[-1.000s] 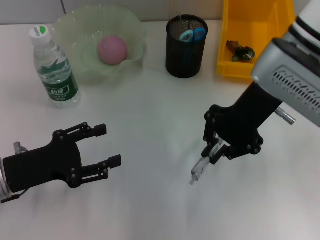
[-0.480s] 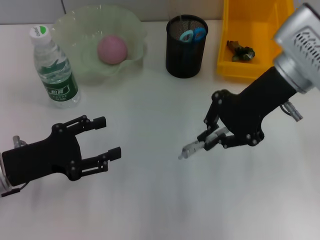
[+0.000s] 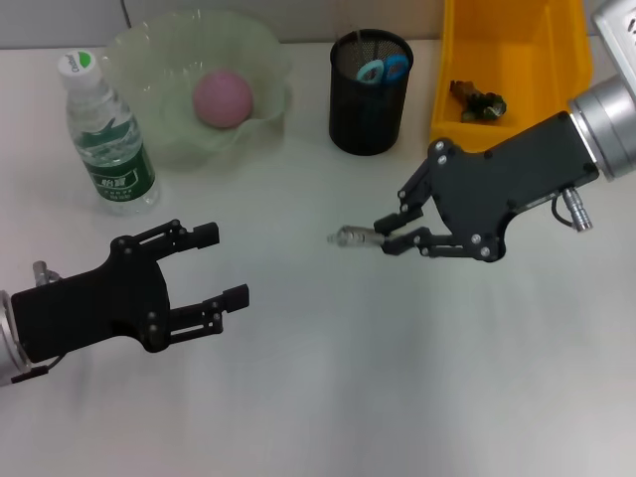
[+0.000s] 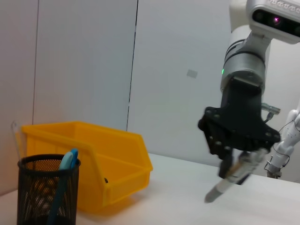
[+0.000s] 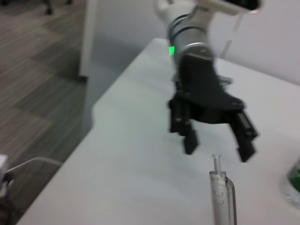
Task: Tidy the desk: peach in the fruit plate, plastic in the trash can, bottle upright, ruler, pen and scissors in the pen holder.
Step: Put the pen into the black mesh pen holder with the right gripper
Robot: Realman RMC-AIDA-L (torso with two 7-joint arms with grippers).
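Observation:
My right gripper [image 3: 388,237] is shut on the clear pen [image 3: 350,237] and holds it slanting down above the table, tip pointing to my left, in front of the black mesh pen holder [image 3: 370,94]. The left wrist view shows that pen [image 4: 224,183] slanting down from the same gripper [image 4: 236,166]. Blue-handled scissors [image 3: 384,69] stand in the holder. The pink peach [image 3: 224,96] lies in the green fruit plate [image 3: 149,50]. The bottle [image 3: 107,134] stands upright. Crumpled plastic [image 3: 479,101] lies in the yellow trash can [image 3: 517,40]. My left gripper [image 3: 223,264] hovers open at front left.
A thin clear strip [image 4: 15,138], perhaps the ruler, rises beside the holder in the left wrist view. The right arm's grey body [image 3: 611,119] reaches across the trash can's right side. White tabletop [image 3: 318,397] lies between and in front of the grippers.
The right gripper raised the pen higher and carried it back toward the pen holder, swinging it round to point left, still slanted down. The left gripper shifted slightly.

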